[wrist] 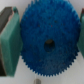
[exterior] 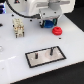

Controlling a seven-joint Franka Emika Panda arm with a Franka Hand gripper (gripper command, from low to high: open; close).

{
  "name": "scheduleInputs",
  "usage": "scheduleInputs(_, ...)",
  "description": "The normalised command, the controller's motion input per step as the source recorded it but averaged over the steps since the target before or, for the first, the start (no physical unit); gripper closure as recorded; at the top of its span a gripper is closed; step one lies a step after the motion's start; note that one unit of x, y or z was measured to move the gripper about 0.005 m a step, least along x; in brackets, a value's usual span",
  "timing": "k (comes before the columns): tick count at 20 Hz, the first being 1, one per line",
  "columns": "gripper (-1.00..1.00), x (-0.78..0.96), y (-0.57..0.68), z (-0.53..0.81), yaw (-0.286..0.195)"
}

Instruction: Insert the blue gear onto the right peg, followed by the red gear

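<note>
The blue gear (wrist: pixel 48 43) fills the wrist view, toothed rim all round and a dark hub in the middle. My gripper (wrist: pixel 46 44) is shut on it, with a teal finger pad (wrist: pixel 10 42) pressed against one side of the rim and the other pad (wrist: pixel 80 46) against the opposite side. In the exterior view the gripper (exterior: pixel 47 23) hangs at the back of the table, a sliver of the blue gear (exterior: pixel 47 25) showing under it. The red gear (exterior: pixel 57 31) lies just to its right. The right peg (exterior: pixel 50 50) stands on the black-rimmed plate (exterior: pixel 46 61) nearer the front.
A second peg (exterior: pixel 38 54) stands on the same plate, toward the exterior view's left. A beige fixture (exterior: pixel 18 27) sits at the back left of the white table. The arm's white body (exterior: pixel 42 7) looms over the back edge.
</note>
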Motion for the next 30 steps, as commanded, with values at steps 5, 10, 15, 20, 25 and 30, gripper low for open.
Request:
scheduleInputs(5, 1.00, 0.09, 0.00, 0.28, 0.000)
scheduleInputs(10, 1.00, 0.39, -0.01, 0.52, 0.000)
scheduleInputs(15, 1.00, 0.69, -0.13, 0.54, 0.000)
scheduleInputs(20, 1.00, 0.76, -0.17, 0.54, 0.000)
scheduleInputs(25, 1.00, 0.83, -0.14, 0.55, 0.000)
scheduleInputs(30, 1.00, 0.85, -0.15, 0.51, 0.000)
